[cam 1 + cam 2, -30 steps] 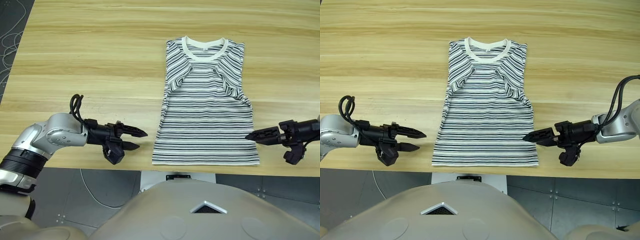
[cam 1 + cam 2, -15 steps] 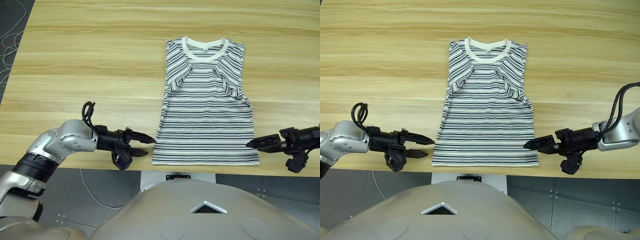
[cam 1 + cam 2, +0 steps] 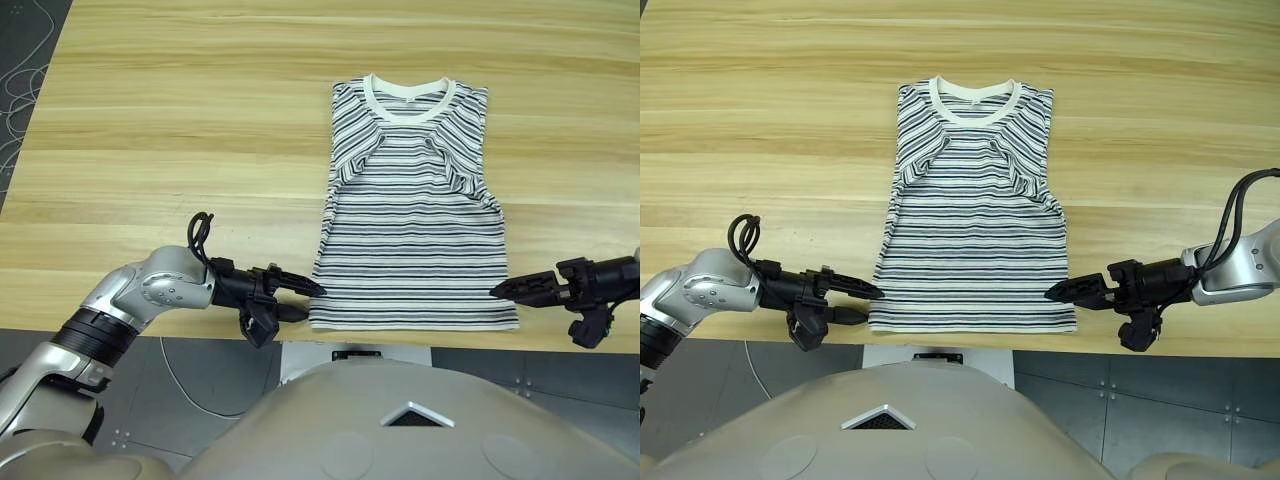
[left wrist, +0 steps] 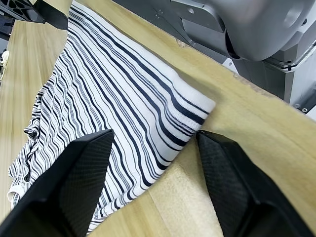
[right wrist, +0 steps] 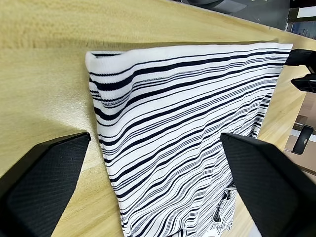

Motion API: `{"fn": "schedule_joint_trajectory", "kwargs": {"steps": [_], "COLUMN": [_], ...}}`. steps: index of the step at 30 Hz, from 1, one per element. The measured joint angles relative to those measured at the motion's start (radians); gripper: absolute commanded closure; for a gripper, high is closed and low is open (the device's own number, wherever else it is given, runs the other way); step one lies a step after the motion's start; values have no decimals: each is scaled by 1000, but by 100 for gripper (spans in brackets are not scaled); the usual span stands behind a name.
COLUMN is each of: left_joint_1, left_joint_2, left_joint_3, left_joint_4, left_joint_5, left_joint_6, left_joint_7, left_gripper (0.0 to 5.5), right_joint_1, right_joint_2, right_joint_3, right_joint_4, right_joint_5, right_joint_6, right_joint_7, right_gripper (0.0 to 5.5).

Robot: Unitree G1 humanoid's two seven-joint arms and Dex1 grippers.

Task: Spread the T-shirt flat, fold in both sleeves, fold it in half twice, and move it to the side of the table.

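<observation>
This looks like a robotics lab or test room rather than a home. A plain light-wood table (image 3: 200, 120) stands on grey floor panels (image 3: 1200, 400) fixed with screws at the corners, and loose cables (image 3: 22, 60) trail across the dark floor beside it.

Count of items, seen from the head camera and both wrist cameras.

- T-shirt (image 3: 410, 220): one, striped.
- Neckband (image 3: 408, 97): one, plain and pale.
- Sleeves (image 3: 355, 160): two, one on each side of the chest.
- Counter (image 3: 180, 120): one, of light wood.
- Grippers: two, the left gripper (image 3: 315, 302) and the right gripper (image 3: 497, 292).
- Fingers (image 4: 79, 182): two to each gripper, four in all.
- Cable loops (image 3: 200, 232): two, both black, one at each wrist.
</observation>
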Motion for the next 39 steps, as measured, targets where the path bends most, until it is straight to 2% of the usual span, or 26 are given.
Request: {"fn": "schedule_joint_trajectory", "kwargs": {"steps": [21, 29, 39], "left_joint_1": [-58, -75, -75], "left_joint_2": [-61, -73, -74], "left_joint_3": [1, 0, -20], "left_joint_4": [83, 115, 100], "left_joint_5": [26, 38, 25], "left_joint_6": [-47, -46, -20], "left_joint_7": [3, 3, -2], "left_gripper": [236, 360, 540], "right_joint_1": [8, 14, 15], "right_joint_2": [78, 95, 112], "right_joint_3": [-6, -11, 2], "right_joint_4": [-28, 2, 41], "right_joint_5": [85, 123, 62], "right_joint_6": [16, 13, 23], "right_joint_7": [52, 129, 107], "right_gripper": [63, 206, 427]}}
